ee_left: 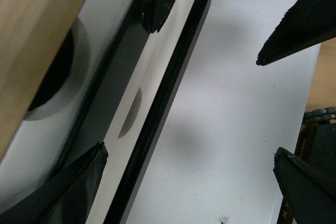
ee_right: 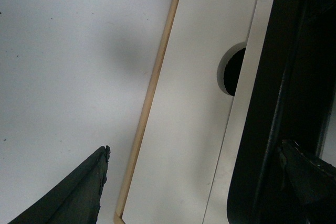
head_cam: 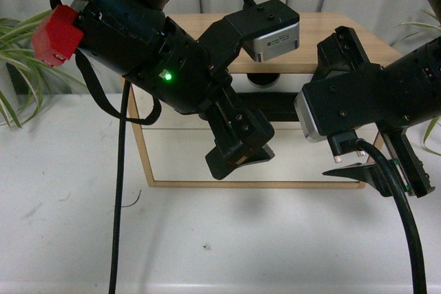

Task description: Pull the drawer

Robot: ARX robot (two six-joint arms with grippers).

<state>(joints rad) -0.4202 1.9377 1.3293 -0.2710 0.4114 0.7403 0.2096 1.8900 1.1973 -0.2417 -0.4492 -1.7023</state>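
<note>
The drawer (head_cam: 289,123) is the upper one in a wooden cabinet, white-fronted, with a black bar handle (head_cam: 279,106) and a notch (head_cam: 264,80) at its top edge. My left gripper (head_cam: 238,151) hangs open right in front of it, hiding the left part of its front. In the left wrist view the handle (ee_left: 164,100) runs between the spread fingers (ee_left: 68,192), close to one of them and touching neither. My right gripper (head_cam: 383,172) stands open by the cabinet's lower right corner. In the right wrist view the handle (ee_right: 278,108) lies under one finger (ee_right: 310,182).
A plain white drawer front (head_cam: 179,156) fills the cabinet's lower half above the wooden bottom frame (ee_right: 152,93). The cabinet stands on a white table (head_cam: 69,225). Plant leaves (head_cam: 17,67) reach in from the left and right edges. A black cable (head_cam: 118,191) hangs in front.
</note>
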